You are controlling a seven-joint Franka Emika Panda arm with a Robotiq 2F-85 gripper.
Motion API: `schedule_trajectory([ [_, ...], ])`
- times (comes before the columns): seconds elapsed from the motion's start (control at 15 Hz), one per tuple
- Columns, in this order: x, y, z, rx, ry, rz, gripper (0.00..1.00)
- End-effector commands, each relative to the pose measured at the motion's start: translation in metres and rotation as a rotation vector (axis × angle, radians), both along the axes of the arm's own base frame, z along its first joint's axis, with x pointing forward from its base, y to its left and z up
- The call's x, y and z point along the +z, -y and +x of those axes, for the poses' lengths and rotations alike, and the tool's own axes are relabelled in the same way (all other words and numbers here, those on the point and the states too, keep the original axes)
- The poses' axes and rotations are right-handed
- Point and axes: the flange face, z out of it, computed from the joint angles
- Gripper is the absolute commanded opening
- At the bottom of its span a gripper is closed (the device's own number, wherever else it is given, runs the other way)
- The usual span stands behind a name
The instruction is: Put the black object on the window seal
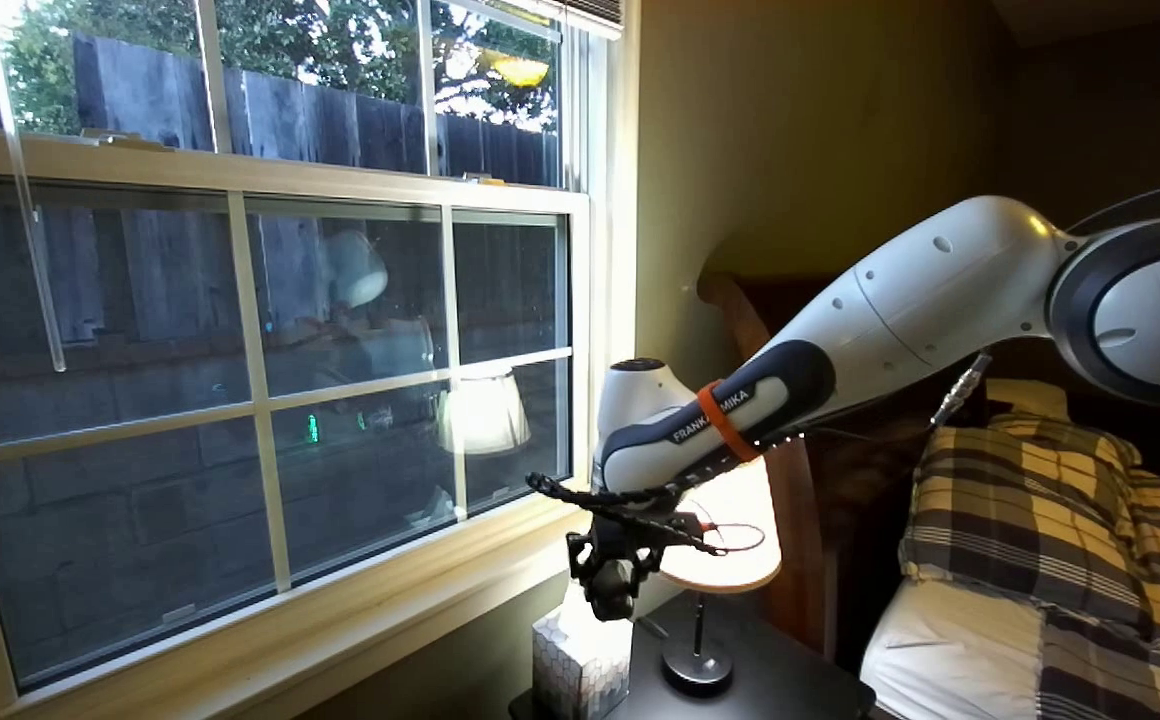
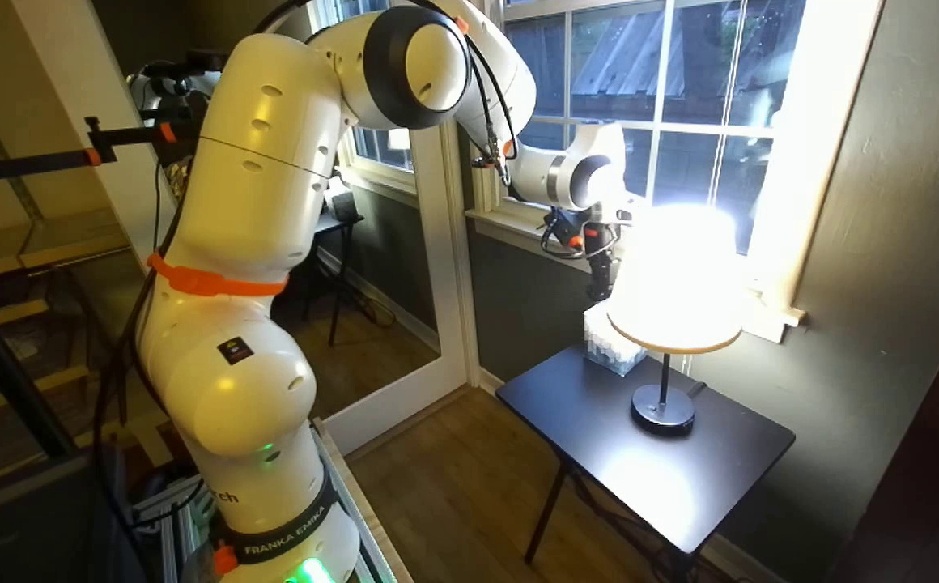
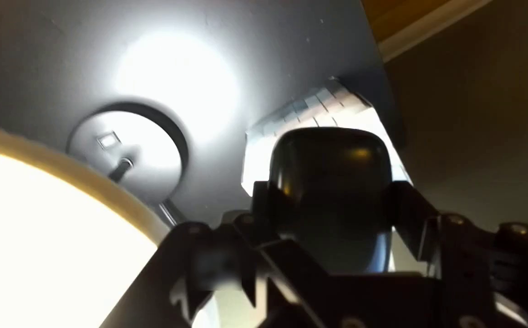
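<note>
Dark table (image 2: 591,421), lampshade (image 2: 676,279) beside and patterned box (image 2: 611,346) below jaws tight on black object (image 3: 331,196).

Lamp (image 2: 676,300) lit, upright on dark bench (image 2: 583,425). Patterned box (image 2: 613,350) on same bench, near lamp's base (image 2: 656,413). In an exterior view: window (image 1: 300,330) left of lamp, lamp's reflection (image 1: 490,415) in it, fence (image 1: 330,115) and trees (image 1: 310,35) outside; wooden headboard (image 1: 860,500) right of lamp, bed (image 1: 1040,610) farther right, plaid pillow (image 1: 1010,500) on it. In an exterior view: mirror (image 2: 384,316) well left of lamp, wood floor (image 2: 437,461) between; plain wall (image 2: 898,227) right of lamp. In wrist view: bright glare (image 3: 180,84) on bench beside lamp's base.
</note>
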Motion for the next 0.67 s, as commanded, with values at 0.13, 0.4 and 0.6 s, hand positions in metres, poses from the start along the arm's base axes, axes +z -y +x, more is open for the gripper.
schedule_trajectory([
  [0.13,0.001,-0.031,0.053,0.231,0.108,0.093,0.43],
  [0.4,0.001,-0.040,0.084,0.331,0.141,0.116,0.43],
  [0.6,0.006,-0.032,0.105,0.313,0.172,0.131,0.43],
])
